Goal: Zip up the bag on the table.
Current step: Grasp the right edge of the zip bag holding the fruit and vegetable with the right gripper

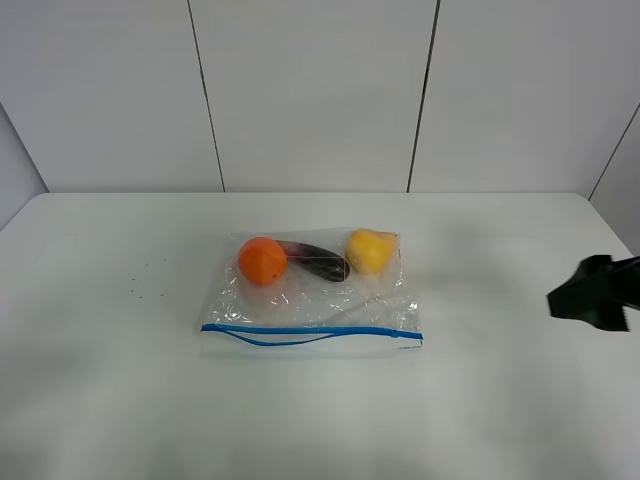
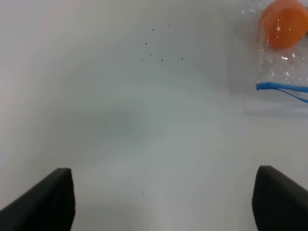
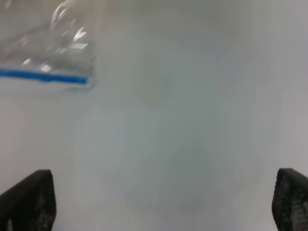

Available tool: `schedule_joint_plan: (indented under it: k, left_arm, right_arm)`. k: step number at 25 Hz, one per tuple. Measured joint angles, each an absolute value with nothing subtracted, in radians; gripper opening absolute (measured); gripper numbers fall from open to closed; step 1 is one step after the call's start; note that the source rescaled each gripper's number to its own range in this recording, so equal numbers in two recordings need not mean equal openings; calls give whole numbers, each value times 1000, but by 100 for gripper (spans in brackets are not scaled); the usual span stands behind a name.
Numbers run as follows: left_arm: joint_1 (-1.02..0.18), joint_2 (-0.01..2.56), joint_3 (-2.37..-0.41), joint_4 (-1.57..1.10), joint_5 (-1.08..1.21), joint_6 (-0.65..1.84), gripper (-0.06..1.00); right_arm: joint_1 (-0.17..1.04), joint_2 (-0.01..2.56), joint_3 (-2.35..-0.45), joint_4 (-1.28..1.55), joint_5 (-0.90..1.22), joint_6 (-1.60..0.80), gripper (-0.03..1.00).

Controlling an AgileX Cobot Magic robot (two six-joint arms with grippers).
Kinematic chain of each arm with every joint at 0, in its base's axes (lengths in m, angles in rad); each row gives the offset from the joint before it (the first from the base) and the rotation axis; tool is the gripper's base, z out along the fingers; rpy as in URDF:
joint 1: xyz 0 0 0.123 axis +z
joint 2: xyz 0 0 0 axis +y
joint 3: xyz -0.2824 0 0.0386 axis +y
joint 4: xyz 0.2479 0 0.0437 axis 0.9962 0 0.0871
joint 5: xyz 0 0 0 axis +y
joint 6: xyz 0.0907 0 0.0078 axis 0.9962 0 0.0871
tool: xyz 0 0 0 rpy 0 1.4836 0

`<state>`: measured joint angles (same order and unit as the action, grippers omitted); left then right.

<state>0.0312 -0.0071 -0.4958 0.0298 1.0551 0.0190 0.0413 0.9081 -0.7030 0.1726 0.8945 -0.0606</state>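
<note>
The clear crinkly bag lies flat in the middle of the white table, with an orange, a dark eggplant and a yellow pear inside. Its blue zip strip runs along the near edge and gapes partly apart. My right gripper enters at the right edge, well clear of the bag; in its wrist view the right gripper stands open with the bag's corner ahead. The left gripper is open over bare table, the bag's corner off to one side; the overhead view does not show it.
A few dark specks mark the table left of the bag. White wall panels rise behind the table's far edge.
</note>
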Motion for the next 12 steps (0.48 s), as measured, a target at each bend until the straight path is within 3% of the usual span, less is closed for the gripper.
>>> schedule_joint_plan:
  k: [8, 12]
  left_arm:
    - [31, -7, -496, 30, 1055, 19, 100]
    - [31, -7, -496, 30, 1055, 19, 100]
  right_arm:
    - [23, 1241, -704, 604, 757, -400, 100]
    - [-137, 1416, -706, 858, 795, -707, 100]
